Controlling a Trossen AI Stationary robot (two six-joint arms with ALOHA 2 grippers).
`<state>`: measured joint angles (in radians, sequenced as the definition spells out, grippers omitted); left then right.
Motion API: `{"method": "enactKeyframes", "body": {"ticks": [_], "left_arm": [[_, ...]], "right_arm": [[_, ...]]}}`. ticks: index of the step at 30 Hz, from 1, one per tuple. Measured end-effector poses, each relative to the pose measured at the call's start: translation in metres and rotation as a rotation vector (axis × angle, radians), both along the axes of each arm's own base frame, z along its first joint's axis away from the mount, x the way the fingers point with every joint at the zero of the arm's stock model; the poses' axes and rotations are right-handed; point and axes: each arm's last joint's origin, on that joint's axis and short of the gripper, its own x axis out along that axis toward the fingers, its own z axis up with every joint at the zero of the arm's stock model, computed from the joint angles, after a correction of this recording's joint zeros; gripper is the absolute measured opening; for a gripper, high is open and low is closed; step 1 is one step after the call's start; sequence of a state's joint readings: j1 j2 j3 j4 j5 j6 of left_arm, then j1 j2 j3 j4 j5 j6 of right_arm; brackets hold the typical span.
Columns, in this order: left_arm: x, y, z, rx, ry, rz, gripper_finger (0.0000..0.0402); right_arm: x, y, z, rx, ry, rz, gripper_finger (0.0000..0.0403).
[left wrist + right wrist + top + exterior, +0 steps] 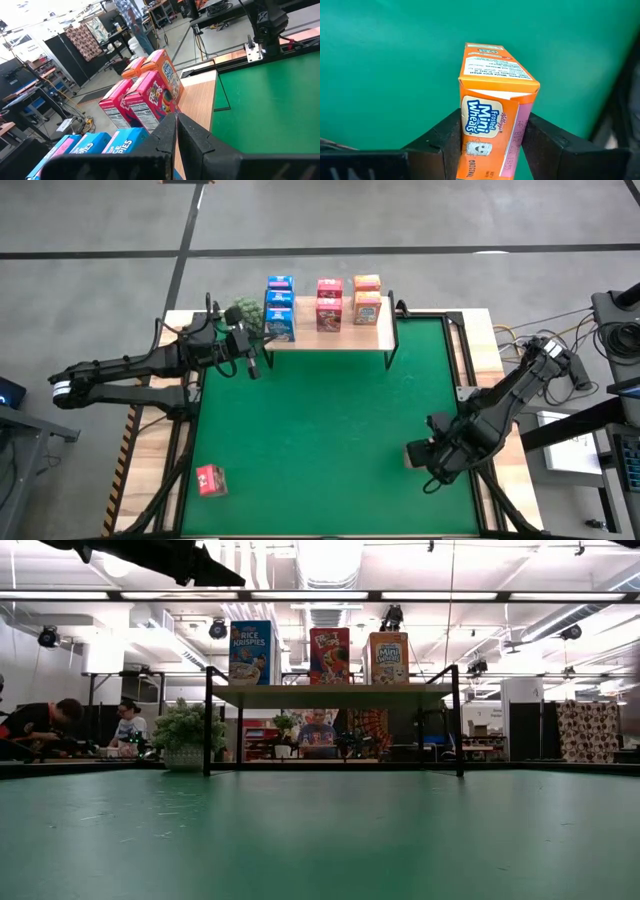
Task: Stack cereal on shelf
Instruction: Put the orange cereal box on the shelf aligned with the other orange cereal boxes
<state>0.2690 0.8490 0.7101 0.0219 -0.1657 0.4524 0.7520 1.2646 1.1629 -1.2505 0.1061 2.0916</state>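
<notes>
Right end effector [492, 145]: clamped on an orange Frosted Mini Wheats box [492, 100], one dark finger [442, 142] on each side. You only really get this from the right wrist view; from above the box is just a pale sliver at the end effector [420, 455], low over the green table [330, 430] near its right edge.

Left end effector [176, 127]: fully closed, fingers pressed together, holding nothing. In the high view it sits [250, 365] just off the shelf's left end, next to the plant [245, 315].

Shelf [330, 338]: at the far edge of the table, wooden top on black legs. It carries blue boxes [279, 308] on the left, pink-red boxes [329, 305] in the middle and orange boxes [366, 300] on the right.

Low view extras: only the front row shows, a Rice Krispies box [251, 653], a red box [330, 656] and a Mini Wheats box [388, 658], all upright. Only the left end effector shows there, at the top left. People [45, 725] sit in the room behind, on the left.

Left wrist extras: shows the boxes stand in rows going back, which the low view hides.

Stray box: one pink-red box [211, 480] lies on the table near the front left corner, well apart from the shelf. Only the high view catches it.
</notes>
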Motion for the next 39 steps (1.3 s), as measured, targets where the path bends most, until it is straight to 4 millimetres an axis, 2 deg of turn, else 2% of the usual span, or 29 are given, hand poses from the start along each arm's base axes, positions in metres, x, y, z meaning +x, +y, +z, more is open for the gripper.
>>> {"method": "enactKeyframes", "body": {"ticks": [5,14,19,25,29,39], "left_arm": [[0.000,0.000,0.000,-0.002,-0.001,0.000,0.0000],[0.000,0.000,0.000,-0.008,-0.004,0.001,0.0000],[0.000,0.000,0.000,-0.015,-0.007,0.001,0.0000],[0.000,0.000,0.000,-0.019,-0.008,0.002,0.0000],[0.000,0.000,0.000,-0.020,-0.008,0.002,0.0000],[0.000,0.000,0.000,-0.020,-0.008,0.002,0.0000]], "right_arm": [[0.022,-0.019,0.016,-0.051,-0.099,0.058,0.0165],[0.066,-0.070,0.047,-0.133,-0.277,0.251,0.0164],[0.078,-0.101,0.071,-0.205,-0.355,0.322,0.0164],[0.088,-0.125,0.101,-0.302,-0.414,0.415,0.0164],[0.099,-0.139,0.113,-0.371,-0.396,0.499,0.0164],[0.124,-0.179,0.141,-0.460,-0.192,0.723,0.0160]]}}
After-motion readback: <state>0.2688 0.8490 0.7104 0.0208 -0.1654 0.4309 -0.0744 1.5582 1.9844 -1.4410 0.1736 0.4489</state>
